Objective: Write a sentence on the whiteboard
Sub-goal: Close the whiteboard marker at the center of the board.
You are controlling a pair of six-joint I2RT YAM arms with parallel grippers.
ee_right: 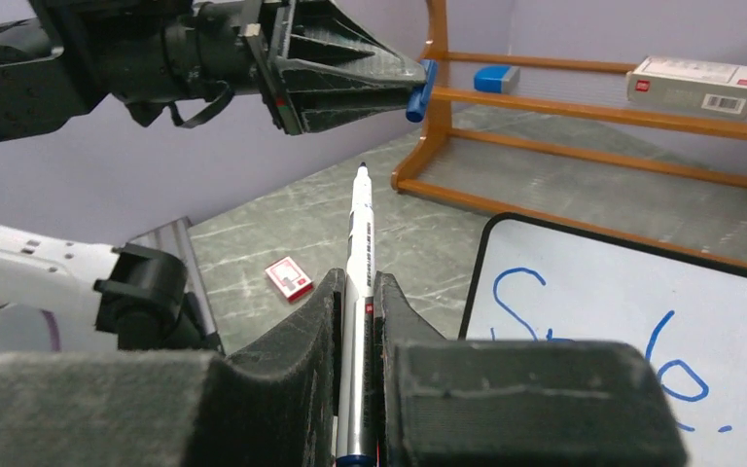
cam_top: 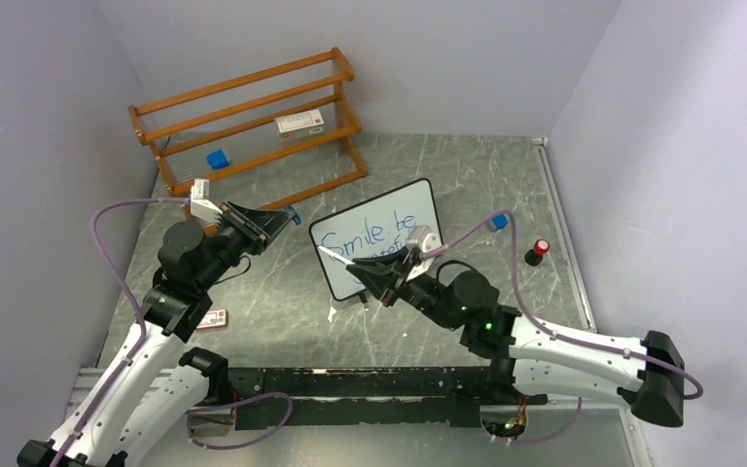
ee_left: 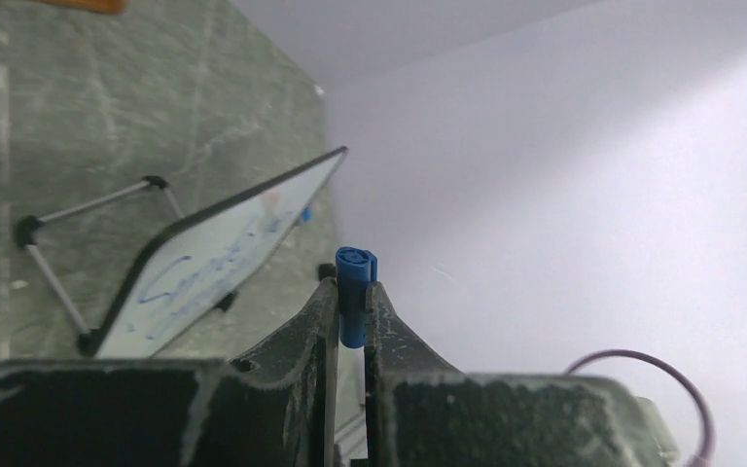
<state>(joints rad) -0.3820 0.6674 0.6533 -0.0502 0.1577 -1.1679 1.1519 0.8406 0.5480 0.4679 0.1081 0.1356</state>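
Observation:
The whiteboard [cam_top: 374,212] stands tilted on the table's middle, with the sentence [cam_top: 370,233] in blue on it, its lower line partly hidden by my right arm. My right gripper [cam_top: 374,275] is shut on a white marker [cam_top: 343,258], whose tip points left near the board's left edge. In the right wrist view the marker [ee_right: 360,233] sticks out between the fingers beside the whiteboard [ee_right: 632,292]. My left gripper [cam_top: 287,216] hovers left of the board, shut on a blue marker cap [ee_left: 355,292], cap [ee_right: 418,90] facing the marker tip.
A wooden rack [cam_top: 253,117] stands at the back left holding a blue eraser [cam_top: 217,159] and a small box [cam_top: 300,123]. A red-and-white packet [cam_top: 212,319] lies by the left arm. A red-topped black object [cam_top: 540,248] sits right of the board.

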